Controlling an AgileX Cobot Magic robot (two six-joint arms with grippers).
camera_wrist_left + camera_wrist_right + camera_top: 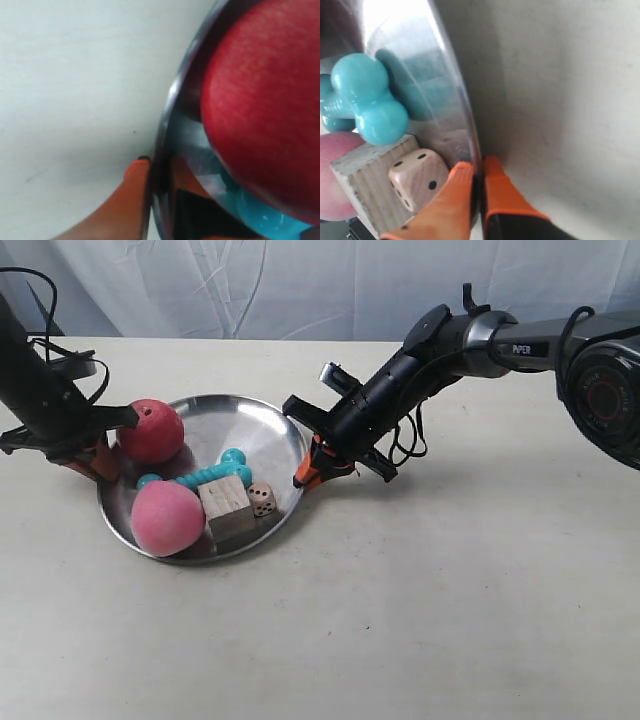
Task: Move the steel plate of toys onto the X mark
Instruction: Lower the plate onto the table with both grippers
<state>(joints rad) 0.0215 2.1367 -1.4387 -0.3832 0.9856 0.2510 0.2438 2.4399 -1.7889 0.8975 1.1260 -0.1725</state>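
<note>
Gripping looks to be the step in hand. The left gripper (pixel 98 462) and the right gripper (pixel 306 474) are pinching opposite sides of the round, shallow, shiny silver steel plate (pixel 245 430). The plate is lying on the pale table (pixel 430 620), towards the exterior view's left. Each pair of orange fingers is closing almost fully, one finger inside the raised rim and one outside, with only thin metal between them.

Riding in the plate are a round red apple (pixel 152 430), a soft pink ball (pixel 165 518), a teal bone-shaped toy (pixel 210 474), a pale wooden cube (pixel 226 506) and a small beige die (pixel 262 499). The thin black X mark is not showing in any view, so the goal spot cannot be placed.

As I judge it, the next move is calling for both grippers to open, leaving the plate level on the table. Otherwise the apple and ball may go rolling.

The left wrist view is confirming the grip on the rim with the apple close by, which the exterior view is half hiding behind the arm. The right wrist view is showing the die lying just beside the inner finger. Only the exterior view is taking in the whole plate, all five toys and both arms.
</note>
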